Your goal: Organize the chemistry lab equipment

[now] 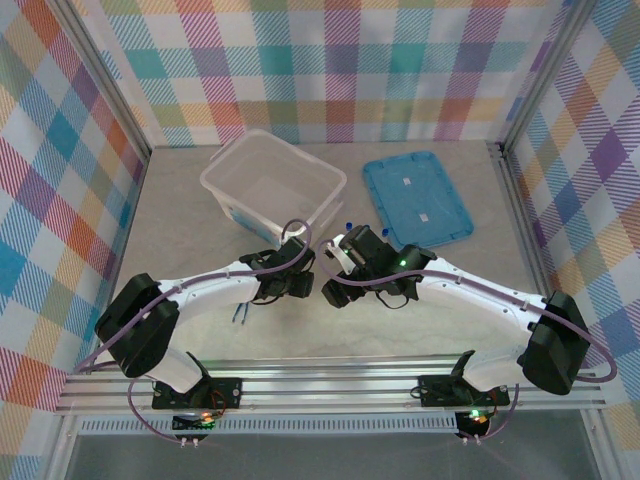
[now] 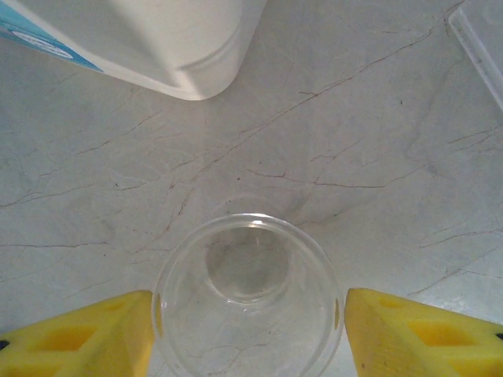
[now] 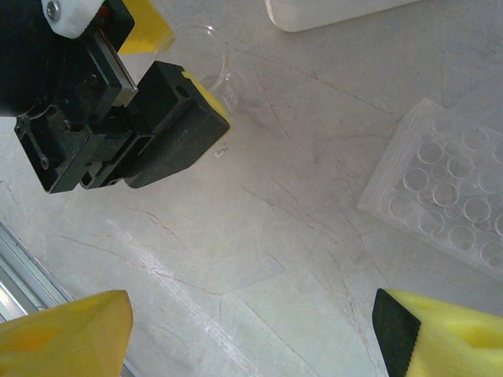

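Note:
A tiny clear beaker [image 2: 247, 275] stands upright on the table between the yellow fingers of my left gripper [image 2: 250, 322], whose pads rest against its two sides. The same beaker [image 3: 206, 49] appears in the right wrist view, next to the left gripper's black body. Seen from the top, my left gripper [image 1: 297, 283] sits just in front of the tub. My right gripper [image 1: 338, 285] is close beside it. In its own view the right gripper [image 3: 251, 326] is open over bare table. Dark-blue tweezers [image 1: 240, 315] lie near the left arm. Blue tube caps [image 1: 346, 229] peek out behind the right wrist.
The translucent white tub [image 1: 272, 185] stands at the back left, its corner [image 2: 157, 39] just beyond the beaker. The flat blue lid [image 1: 415, 195] lies at the back right. A clear plate with round wells [image 3: 440, 188] lies on the table to the right of the right gripper.

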You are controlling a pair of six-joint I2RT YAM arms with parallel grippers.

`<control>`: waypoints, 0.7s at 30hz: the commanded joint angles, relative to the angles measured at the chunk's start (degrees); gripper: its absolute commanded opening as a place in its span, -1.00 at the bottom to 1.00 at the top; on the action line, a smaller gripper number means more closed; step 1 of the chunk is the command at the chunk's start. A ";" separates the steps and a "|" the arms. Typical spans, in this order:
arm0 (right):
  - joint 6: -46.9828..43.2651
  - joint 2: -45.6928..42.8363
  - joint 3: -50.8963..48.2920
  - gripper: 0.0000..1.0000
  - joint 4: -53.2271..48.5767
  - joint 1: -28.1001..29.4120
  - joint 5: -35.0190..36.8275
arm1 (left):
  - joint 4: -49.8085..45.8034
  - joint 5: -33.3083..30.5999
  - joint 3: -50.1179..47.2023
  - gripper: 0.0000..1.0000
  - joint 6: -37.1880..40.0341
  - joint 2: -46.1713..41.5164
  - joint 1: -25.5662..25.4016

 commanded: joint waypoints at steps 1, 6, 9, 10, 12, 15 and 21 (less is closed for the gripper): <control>0.67 -1.05 -0.53 0.62 0.41 0.27 -0.51 | 1.94 -0.92 -0.29 0.26 -0.47 0.64 0.73; 0.74 -0.88 -0.40 0.62 0.41 0.23 -0.87 | 2.32 -0.72 -0.47 0.22 -0.42 0.53 0.81; 0.72 -0.88 -0.28 0.62 0.41 0.27 -0.94 | 2.37 -0.73 -0.56 0.19 -0.21 0.62 0.76; 0.67 -0.89 -0.27 0.62 0.41 0.27 -0.95 | 2.38 -0.64 -0.60 0.17 -0.17 0.61 0.81; 0.58 -0.96 0.00 0.62 0.23 0.27 -0.92 | 2.64 -0.48 -0.67 0.14 -0.11 0.43 0.82; 0.35 -0.97 0.34 0.62 -0.28 0.27 -0.76 | 2.37 -0.28 -0.60 0.07 0.03 0.25 0.83; 0.01 -0.88 1.05 0.62 -0.67 0.27 -0.77 | 1.64 0.08 -0.73 -0.07 0.29 -1.34 0.79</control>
